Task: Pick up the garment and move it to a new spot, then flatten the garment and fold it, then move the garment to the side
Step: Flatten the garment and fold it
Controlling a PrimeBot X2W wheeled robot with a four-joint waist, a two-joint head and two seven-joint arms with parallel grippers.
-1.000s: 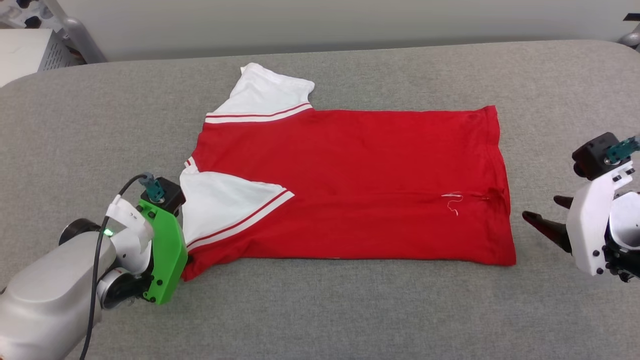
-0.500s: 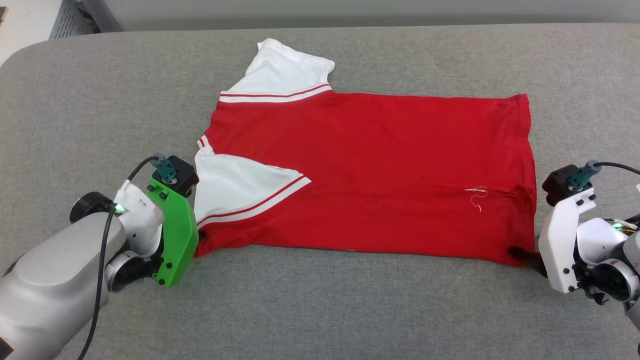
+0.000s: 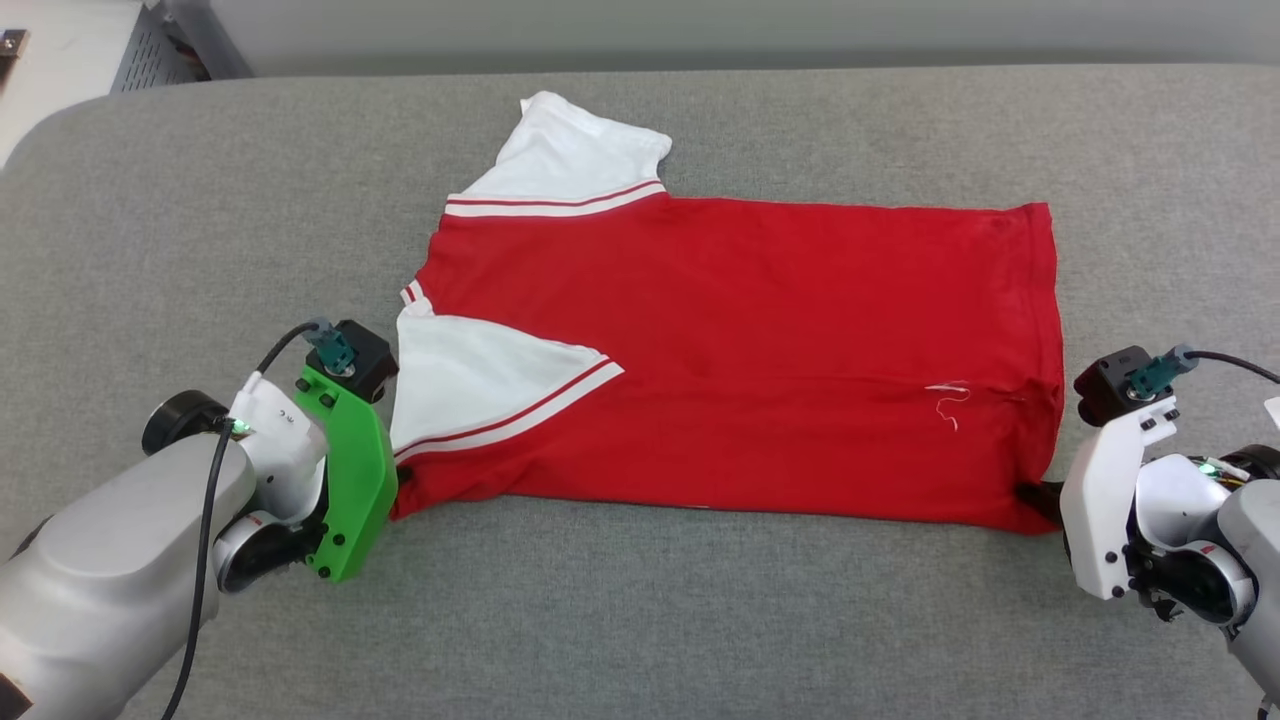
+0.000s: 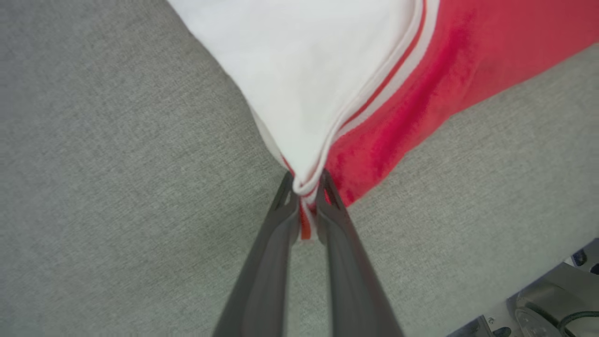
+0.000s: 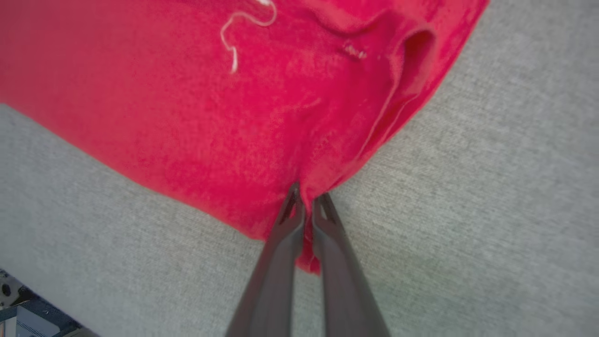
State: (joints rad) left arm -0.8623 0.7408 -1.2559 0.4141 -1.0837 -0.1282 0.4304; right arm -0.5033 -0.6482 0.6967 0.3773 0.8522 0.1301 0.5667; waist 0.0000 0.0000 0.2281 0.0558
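Observation:
The garment, red with white striped sleeves, lies flat and folded lengthwise on the grey table, collar end to the left. My left gripper is shut on its near left corner, pinching white sleeve and red cloth between the fingers. At the near right hem corner my right gripper is shut on the red cloth. A loose white thread lies on the red cloth near the right end. No print shows on the upturned face.
The grey padded table stretches all round the garment, with bare cloth in front and on both sides. A grey perforated cabinet stands beyond the far left corner.
My right gripper came in from the right with open fingers and has shut on the hem corner. The left gripper kept its hold. The camera shifted, so the whole picture moved.

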